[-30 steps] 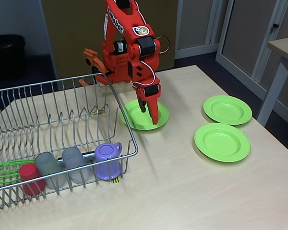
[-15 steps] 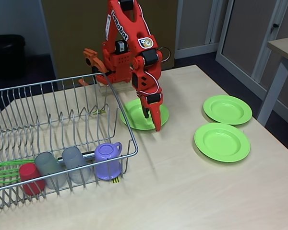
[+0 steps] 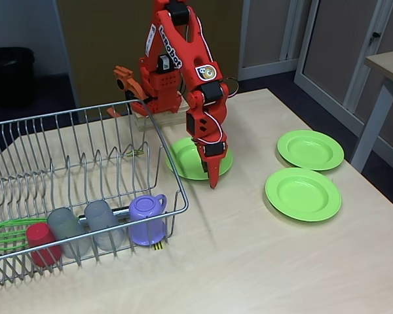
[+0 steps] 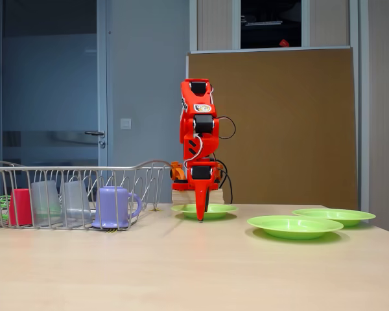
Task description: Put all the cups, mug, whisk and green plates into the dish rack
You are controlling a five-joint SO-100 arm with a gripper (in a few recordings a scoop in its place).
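The nearest green plate (image 3: 187, 159) lies on the table (image 3: 249, 261) just beside the dish rack (image 3: 72, 157), which holds the whisk (image 3: 3, 234), red cup (image 3: 40, 243), two grey cups (image 3: 85, 226) and mug (image 3: 148, 219), while the red gripper (image 3: 213, 178), jaws half open and empty, points down at its near rim, two more green plates (image 3: 304, 176) well apart.

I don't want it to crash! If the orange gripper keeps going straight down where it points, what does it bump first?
Probably the front rim of the nearest green plate, or the table just beside it; the gripper hangs right at that edge.
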